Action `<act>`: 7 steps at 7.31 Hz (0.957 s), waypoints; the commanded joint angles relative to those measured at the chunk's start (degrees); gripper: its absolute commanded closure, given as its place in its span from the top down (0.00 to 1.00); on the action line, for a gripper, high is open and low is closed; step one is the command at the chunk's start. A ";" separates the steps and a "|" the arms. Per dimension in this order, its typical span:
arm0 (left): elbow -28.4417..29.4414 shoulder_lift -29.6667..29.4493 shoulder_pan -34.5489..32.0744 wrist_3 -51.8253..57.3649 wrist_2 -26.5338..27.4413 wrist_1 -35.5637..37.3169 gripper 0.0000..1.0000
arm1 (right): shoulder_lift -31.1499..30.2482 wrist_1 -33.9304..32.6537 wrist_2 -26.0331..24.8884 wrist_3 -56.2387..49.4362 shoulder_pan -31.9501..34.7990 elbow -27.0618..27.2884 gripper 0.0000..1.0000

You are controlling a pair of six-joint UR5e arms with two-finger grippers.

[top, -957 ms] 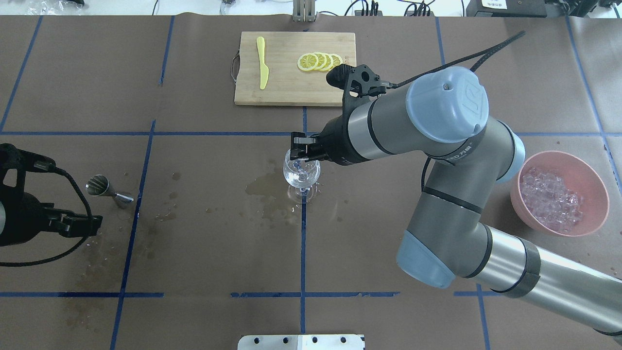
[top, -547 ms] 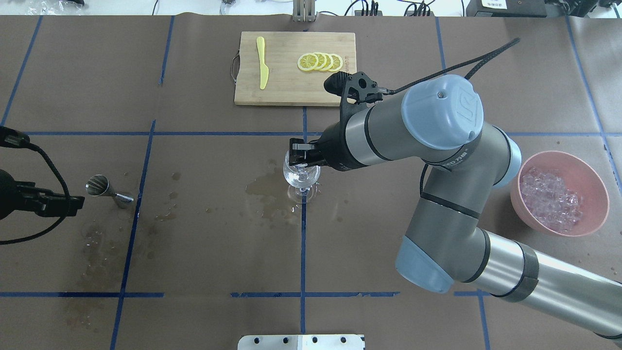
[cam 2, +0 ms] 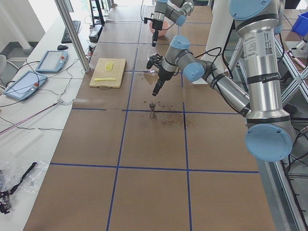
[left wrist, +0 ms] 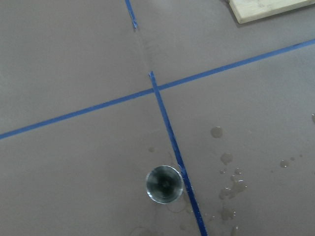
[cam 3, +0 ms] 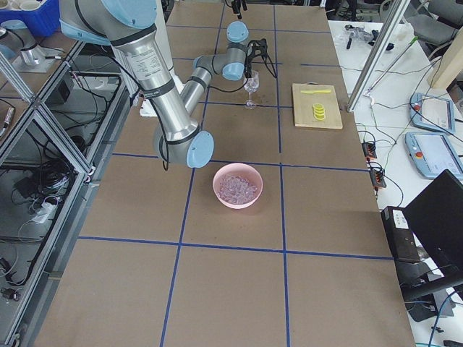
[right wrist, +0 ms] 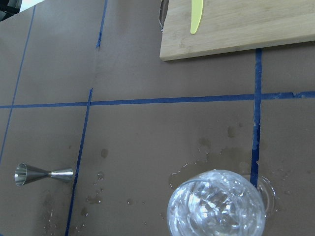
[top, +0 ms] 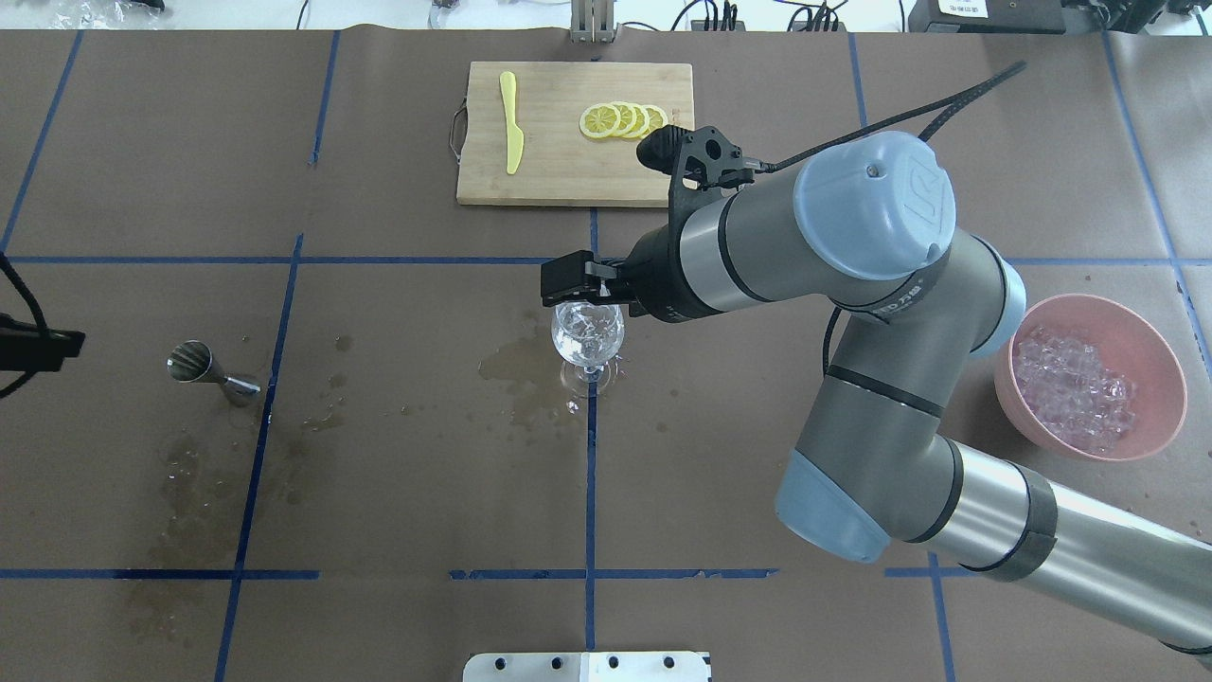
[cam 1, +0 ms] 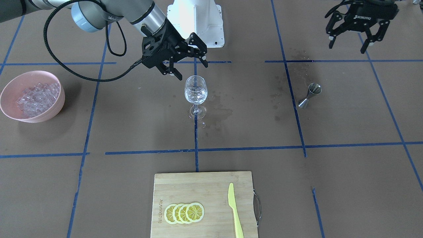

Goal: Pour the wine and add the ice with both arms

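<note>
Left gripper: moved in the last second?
Yes. In the overhead view the left gripper has pulled back leftward and up-frame, away from the jigger. Only its tip shows at the view's left edge now.

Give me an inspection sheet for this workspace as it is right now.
Surface: table under brown paper with blue tape lines; wet patches by the wine glass and near the metal measuring cup.
Job's things: wine glass upright, ice inside, liquid level unclear; pink bowl holds more ice; measuring cup upright.
Clutter: cutting board with lemon slices and a yellow knife.
Grippers: right gripper close above the glass, jaws open, empty; left gripper raised, jaws open, empty.
Cables: black cable loops off the right arm, clear of the glass.
Surroundings: tablets and a laptop on side benches; no person seen.
</note>
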 commanded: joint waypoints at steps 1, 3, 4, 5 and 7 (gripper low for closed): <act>2.06 -2.99 -13.91 19.69 -3.24 7.78 1.00 | -1.15 -5.25 3.23 -0.16 3.48 3.81 1.00; 7.67 -4.76 -24.81 29.14 -10.58 8.52 1.00 | -3.60 -7.14 9.55 -1.30 9.45 4.72 1.00; 14.32 -7.38 -29.92 30.85 -17.68 8.26 1.00 | -5.10 -7.14 11.32 -5.74 11.83 4.80 1.00; 18.30 -8.54 -32.49 30.95 -20.97 8.17 1.00 | -7.55 -7.14 12.56 -8.39 14.03 4.81 1.00; 22.44 -8.99 -34.61 30.95 -21.26 8.08 1.00 | -12.73 -7.32 14.41 -16.63 18.16 4.46 1.00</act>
